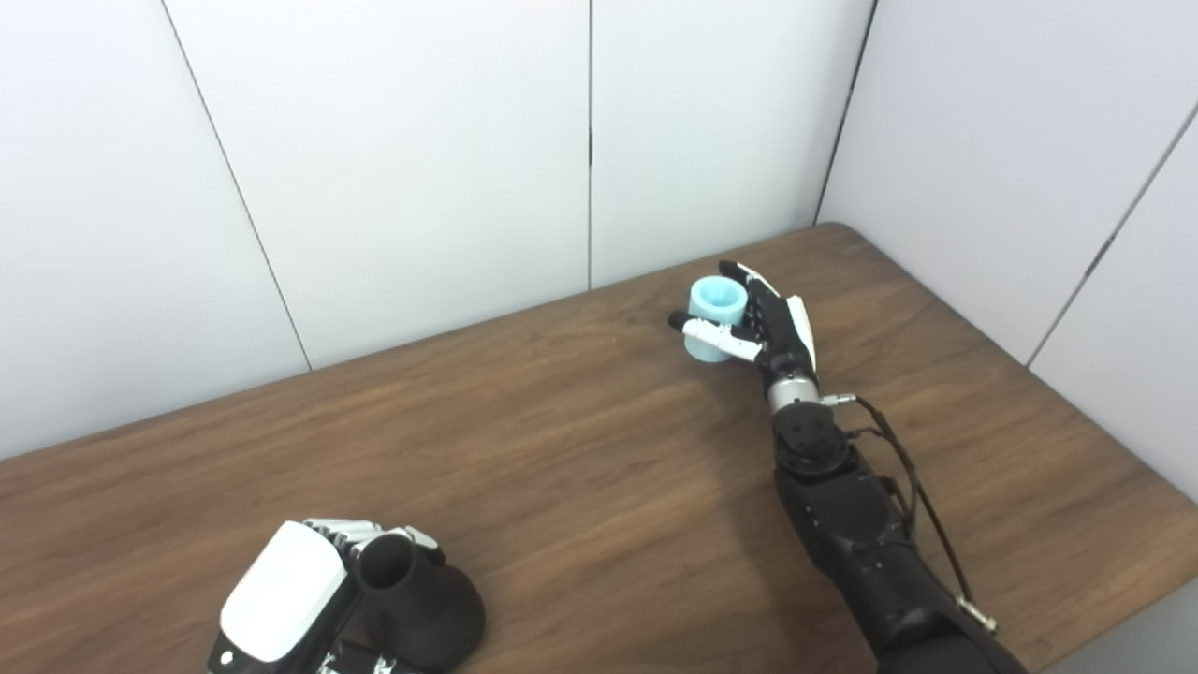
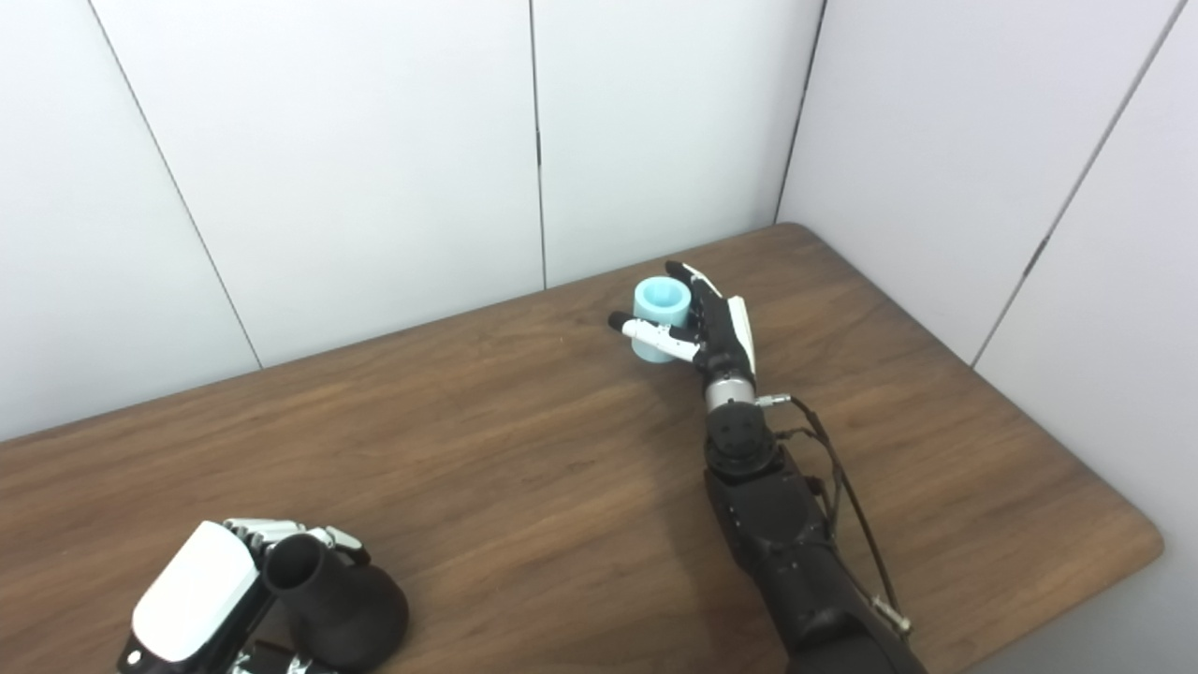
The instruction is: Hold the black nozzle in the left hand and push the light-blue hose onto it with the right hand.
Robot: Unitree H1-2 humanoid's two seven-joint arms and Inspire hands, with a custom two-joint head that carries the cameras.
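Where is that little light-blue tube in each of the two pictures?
Left eye view: the light-blue hose stands right of centre, far across the table, with the right hand around it.
Right eye view: the same hose sits just right of centre.
Shared landmark: the black nozzle, bottom left in both, beside the left hand.

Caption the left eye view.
Left hand grips black nozzle; right hand closes around blue hose across table.

Down at seven o'clock the left hand [image 1: 285,590] grips the black nozzle [image 1: 416,599], its mouth upward. Toward one o'clock on the wooden table [image 1: 562,449], the right hand [image 1: 763,323] wraps the upright light-blue hose [image 1: 716,314].
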